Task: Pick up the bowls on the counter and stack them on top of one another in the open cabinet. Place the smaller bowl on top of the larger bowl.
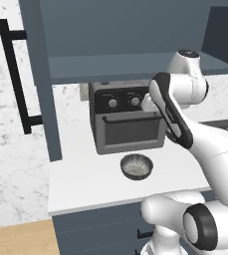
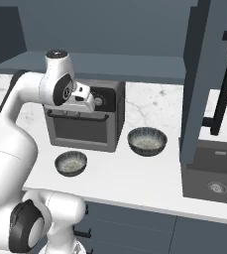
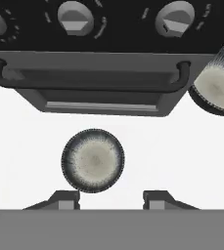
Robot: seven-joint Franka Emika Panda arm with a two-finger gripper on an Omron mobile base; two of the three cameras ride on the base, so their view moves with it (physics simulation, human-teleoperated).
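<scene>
The smaller bowl sits on the white counter just in front of the toaster oven, dark outside and speckled grey inside. The larger bowl stands to its right, beside the oven. In the hand view the smaller bowl lies below my open gripper, slightly left of the gap, and the larger bowl is cut by the right edge. My hand hangs well above the counter, level with the oven's front. The cabinet shelf above is bare. The smaller bowl also shows in the left base view.
A grey toaster oven with knobs stands at the back under the cabinet. The cabinet's open doors with black bar handles hang at both sides. A dark sink lies at the counter's right end.
</scene>
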